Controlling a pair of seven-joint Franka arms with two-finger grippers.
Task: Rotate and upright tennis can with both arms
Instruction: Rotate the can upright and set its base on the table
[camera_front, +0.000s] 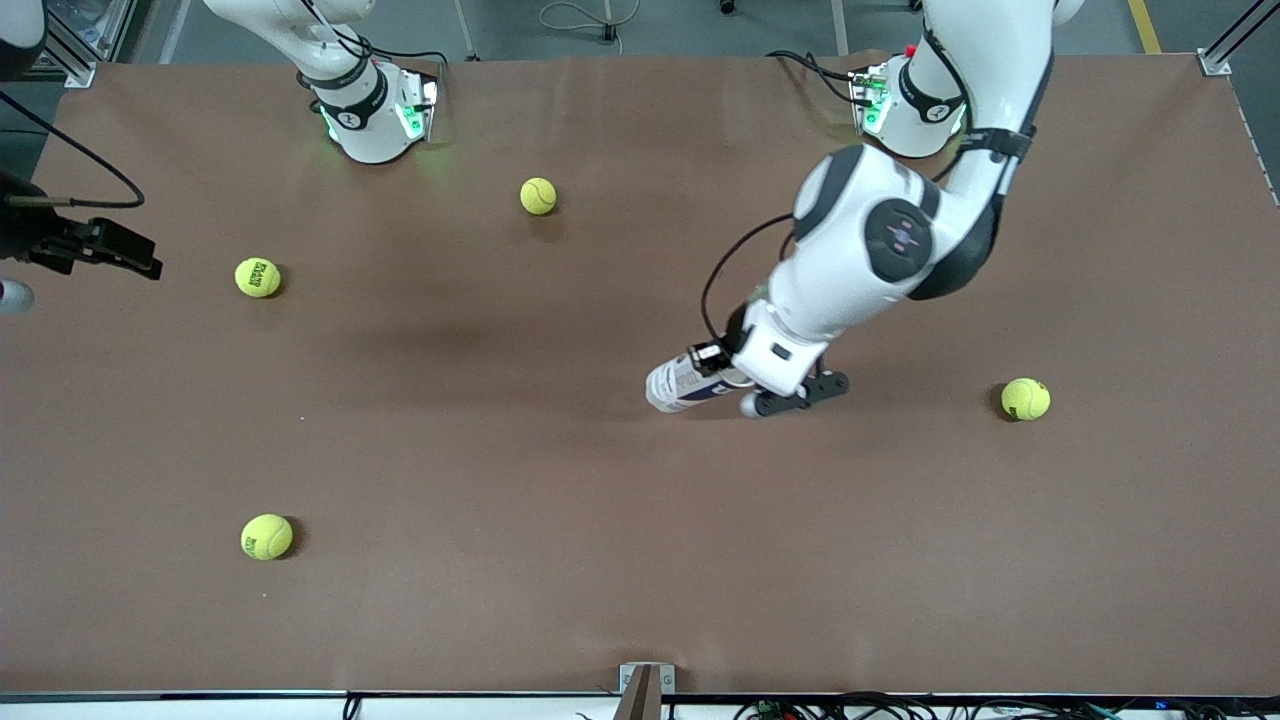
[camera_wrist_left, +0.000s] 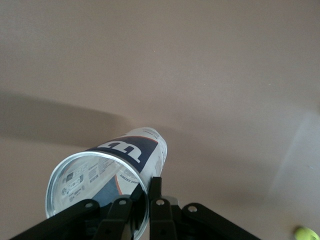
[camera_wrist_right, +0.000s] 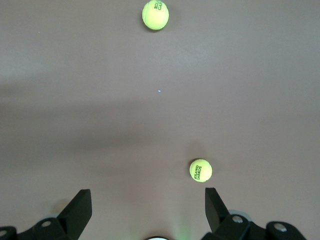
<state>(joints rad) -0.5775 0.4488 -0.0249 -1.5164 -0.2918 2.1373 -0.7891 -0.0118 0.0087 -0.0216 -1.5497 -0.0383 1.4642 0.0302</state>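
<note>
The tennis can (camera_front: 680, 383) is a clear tube with a white and navy label, held up in the air near the table's middle. My left gripper (camera_front: 790, 395) is shut on the can's open metal rim, one finger inside the mouth and one outside. In the left wrist view the can (camera_wrist_left: 125, 155) points away from the left gripper (camera_wrist_left: 150, 186), with its closed end down toward the table. My right gripper (camera_front: 120, 255) hangs open and empty over the right arm's end of the table; its spread fingers show in the right wrist view (camera_wrist_right: 147, 195).
Several yellow-green tennis balls lie loose on the brown table (camera_front: 500, 450): one (camera_front: 538, 196) near the bases, two (camera_front: 258, 277) (camera_front: 267, 536) toward the right arm's end, one (camera_front: 1026, 398) toward the left arm's end. Two balls (camera_wrist_right: 200, 170) (camera_wrist_right: 155, 14) show under the right gripper.
</note>
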